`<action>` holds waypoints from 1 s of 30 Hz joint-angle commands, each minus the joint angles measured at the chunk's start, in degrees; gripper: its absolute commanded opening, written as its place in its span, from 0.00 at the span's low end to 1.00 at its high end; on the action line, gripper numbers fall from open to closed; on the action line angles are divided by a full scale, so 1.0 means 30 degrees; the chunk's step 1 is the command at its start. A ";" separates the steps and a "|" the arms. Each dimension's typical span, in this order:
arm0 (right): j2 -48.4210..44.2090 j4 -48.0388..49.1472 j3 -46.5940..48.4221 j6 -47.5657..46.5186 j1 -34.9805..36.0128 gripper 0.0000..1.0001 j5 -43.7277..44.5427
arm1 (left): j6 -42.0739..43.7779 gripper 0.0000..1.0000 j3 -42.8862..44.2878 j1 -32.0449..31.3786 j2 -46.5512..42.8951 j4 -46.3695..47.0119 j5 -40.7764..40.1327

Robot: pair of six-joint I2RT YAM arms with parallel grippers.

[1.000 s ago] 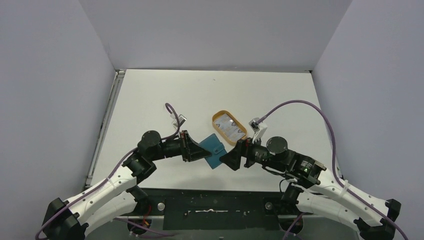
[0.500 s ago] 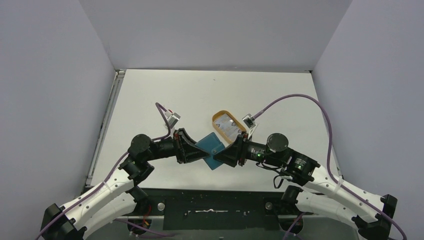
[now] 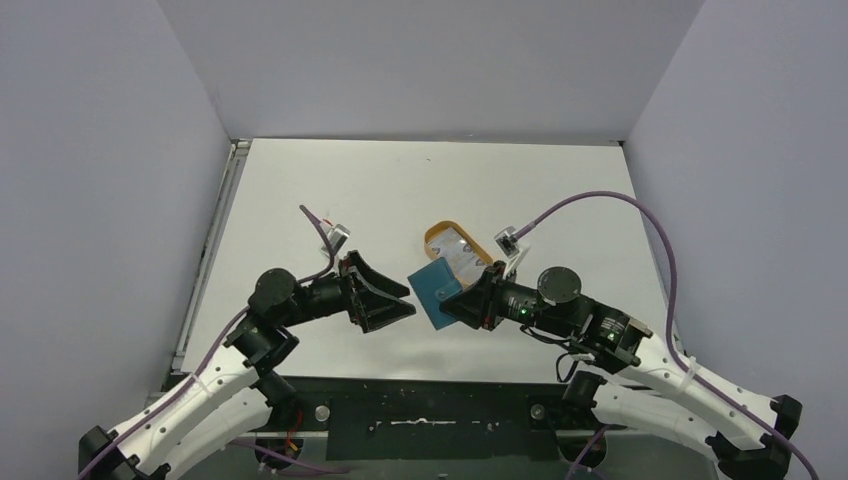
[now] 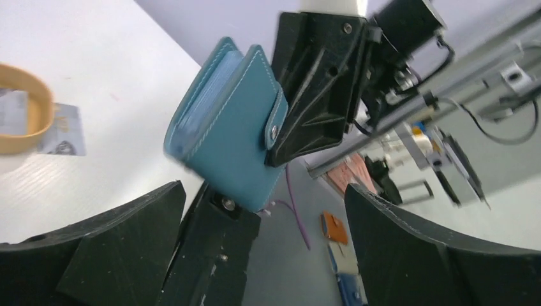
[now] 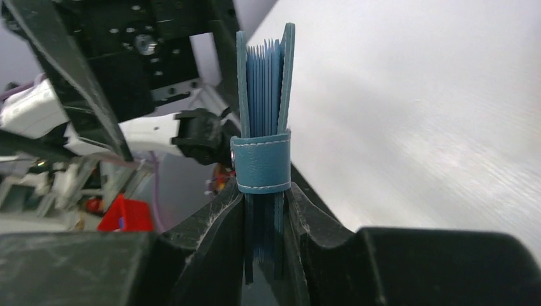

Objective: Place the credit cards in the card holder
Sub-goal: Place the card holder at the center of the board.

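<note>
- Two grippers sit very close over the near table [image 3: 330, 200]. The left gripper [image 3: 408, 302] is spread wide and holds nothing. The right gripper [image 3: 462, 300] is clamped on the wallet [image 3: 433, 290], which hangs in the air between them, clear of the table.
- My first worry is the hold. In the right wrist view the fingers [image 5: 217, 223] pinch only the end by the snap tab [image 5: 261, 162], and most of the wallet sticks out past them. A nudge could make it pivot or drop.
- The tab is snapped shut, so no card can go in yet. If I pull at it with the left gripper, I may drag the wallet out of the right gripper rather than pop the snap.
- With so little room between the arms, a careless approach could knock finger against finger.
- The cards [image 3: 458, 250] lie flat in the tray [image 3: 430, 238], and another card [image 4: 64, 131] lies on the table at its rim. Thin and flat, they may slide away, or the tray may shift.
- The inner leaves look tightly packed, so a card could slip between them and miss a pocket.
</note>
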 commanded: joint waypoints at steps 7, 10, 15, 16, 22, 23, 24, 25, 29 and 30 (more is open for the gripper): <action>-0.0974 -0.7468 0.1560 -0.1104 -0.0117 0.00 0.9992 | 0.3145 0.97 0.1394 0.0291 -0.5059 -1.3574 -0.9940; 0.0742 -0.5773 0.0601 -0.0329 -0.0269 0.00 0.8300 | 0.3207 0.97 0.1338 0.0291 -0.6086 -1.5074 -1.1070; 0.4518 0.1114 -0.1050 0.1904 -0.0280 0.00 0.5562 | 0.2778 0.97 0.1016 0.0291 -0.7169 -1.6985 -1.2383; 0.5601 0.2421 -0.1074 0.2292 -0.0164 0.00 0.5130 | 0.2608 0.97 0.0952 0.0291 -0.7289 -1.7376 -1.2753; 1.1623 0.8150 -0.0595 0.4907 0.0696 0.00 0.6098 | 0.1858 0.97 0.1398 0.0306 -0.7928 -1.9836 -1.4284; 1.2462 0.8739 -0.0471 0.5315 0.0771 0.00 0.6347 | 0.1863 0.97 0.1523 0.0296 -0.7988 -2.0149 -1.4406; 1.3182 0.9259 -0.0390 0.5815 0.0876 0.00 0.6737 | 0.1867 0.97 0.1627 0.0317 -0.8069 -2.0487 -1.4434; 1.3891 0.9731 -0.0350 0.6238 0.0947 0.00 0.7053 | 0.1849 0.97 0.1680 0.0298 -0.8145 -2.0670 -1.4434; 1.5859 1.0979 -0.0528 0.7958 0.0941 0.00 0.8137 | 0.1706 0.97 0.1718 0.0317 -0.8556 -2.1115 -1.4537; 1.6225 1.1147 -0.0609 0.8253 0.0893 0.00 0.8323 | 0.1657 0.96 0.1677 0.0320 -0.8667 -2.1221 -1.4597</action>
